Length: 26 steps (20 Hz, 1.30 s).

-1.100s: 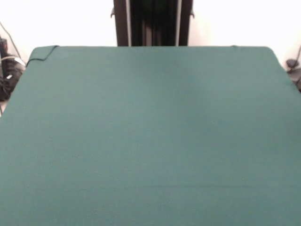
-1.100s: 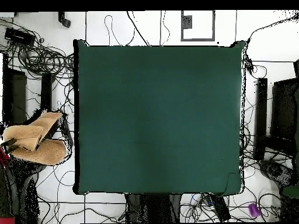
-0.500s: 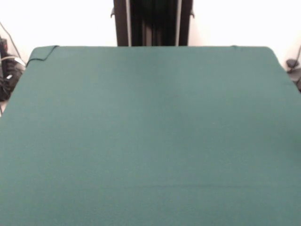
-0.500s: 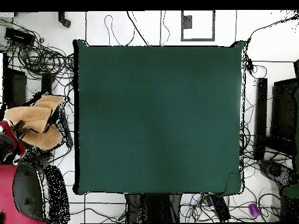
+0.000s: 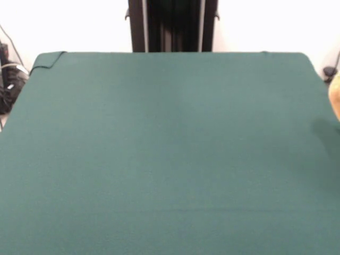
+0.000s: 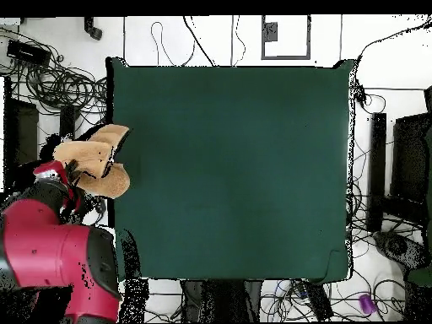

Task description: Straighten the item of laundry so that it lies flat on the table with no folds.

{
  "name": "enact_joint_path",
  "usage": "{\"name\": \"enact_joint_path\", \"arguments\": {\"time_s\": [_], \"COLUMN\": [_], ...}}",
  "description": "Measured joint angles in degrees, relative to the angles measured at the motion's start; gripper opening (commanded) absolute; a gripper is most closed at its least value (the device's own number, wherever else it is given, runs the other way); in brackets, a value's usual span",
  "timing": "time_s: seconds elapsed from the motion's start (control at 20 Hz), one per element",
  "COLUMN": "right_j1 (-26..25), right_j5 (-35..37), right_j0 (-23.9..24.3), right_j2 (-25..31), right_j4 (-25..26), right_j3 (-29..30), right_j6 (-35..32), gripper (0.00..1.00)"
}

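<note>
The item of laundry (image 6: pixel 97 159) is a bunched orange-tan towel, folded over itself, hanging at the left edge of the dark green table (image 6: pixel 236 169) in the overhead view. The red arm reaches in from the lower left, and my gripper (image 6: pixel 72 175) at its end is shut on the towel, mostly hidden by cloth and arm. In the front view only a sliver of the towel (image 5: pixel 336 98) shows at the right edge, over the table (image 5: pixel 170 149).
Tangled cables (image 6: pixel 51 84) cover the floor left of the table. Black equipment (image 6: pixel 413 169) stands along the right side. A small purple object (image 6: pixel 366 304) lies on the floor at lower right. The table cloth's corner (image 5: pixel 47 59) is folded.
The arm has swung in from the left with the towel, carrying it from over the floor to the table's left edge. The towel now shows in the front view.
</note>
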State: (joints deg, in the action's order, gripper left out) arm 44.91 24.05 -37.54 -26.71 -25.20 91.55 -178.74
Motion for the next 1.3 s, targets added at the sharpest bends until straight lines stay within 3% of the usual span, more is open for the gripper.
{"name": "enact_joint_path", "arguments": {"time_s": [0.6,1.0,1.3], "right_j1": [0.3,1.4,1.7], "right_j5": [-0.3,-6.8,-8.8], "right_j0": [2.0,12.8,17.7], "right_j2": [3.3,13.1,16.4], "right_j4": [7.5,12.5,17.4], "right_j3": [1.6,6.3,8.2], "right_j6": [0.0,0.0,0.0], "gripper": [0.0,0.0,0.0]}}
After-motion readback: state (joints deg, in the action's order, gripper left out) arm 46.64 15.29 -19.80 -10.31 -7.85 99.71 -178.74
